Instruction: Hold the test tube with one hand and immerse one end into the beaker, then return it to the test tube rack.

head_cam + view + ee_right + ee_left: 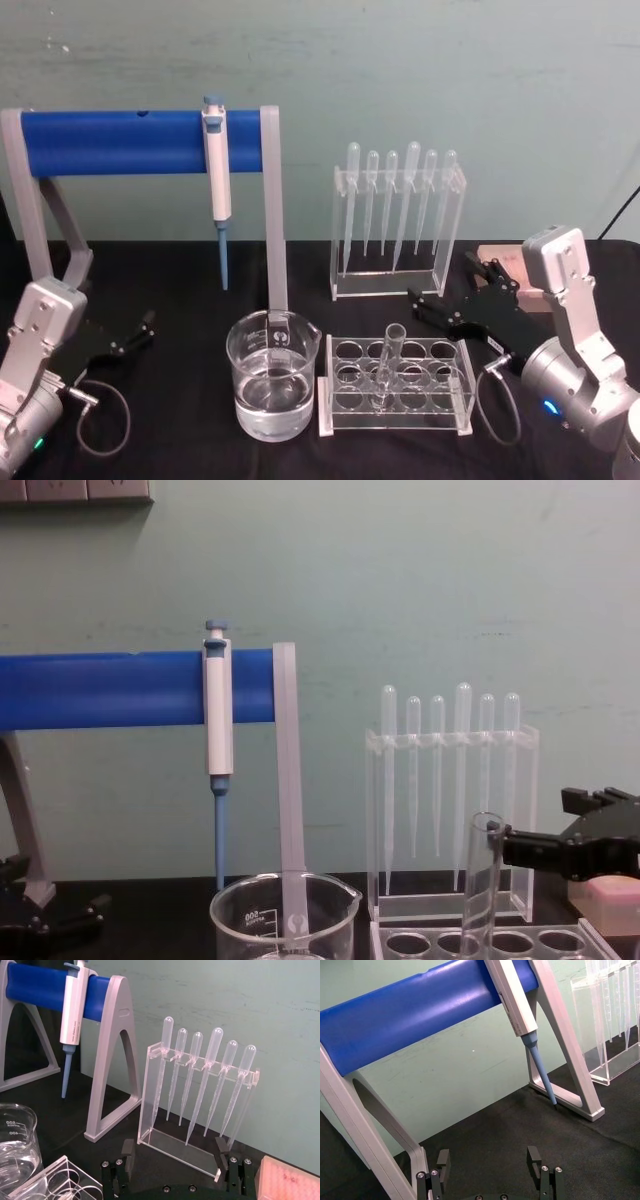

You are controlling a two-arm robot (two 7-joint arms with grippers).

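Head view takes in the whole layout: the test tube (386, 366) stands tilted in the clear tube rack (395, 386) near the front of the black table (180, 400), with the beaker (272, 374) just left of the rack and partly filled with clear liquid. Chest view sees the same tube (482, 885) from the side — a straight clear cylinder with a flared rim, rising above the rack holes — and the beaker's spout and white graduation marks. Right wrist view adds the pipette stand (197, 1100) with six bulb-topped pipettes, just behind the rack, and a pink block (287, 1180) at the right. Left wrist view looks under the blue bar stand (415, 1015) where the white-and-blue pipettor (517, 1005) hangs, with bare black cloth below it. The right gripper (450, 300) hovers right of the rack and just behind it, jaws spread wide and holding nothing, apart from the tube. The left gripper (135, 335) sits at the left edge — jaws also open and empty — with open table between it and the beaker.
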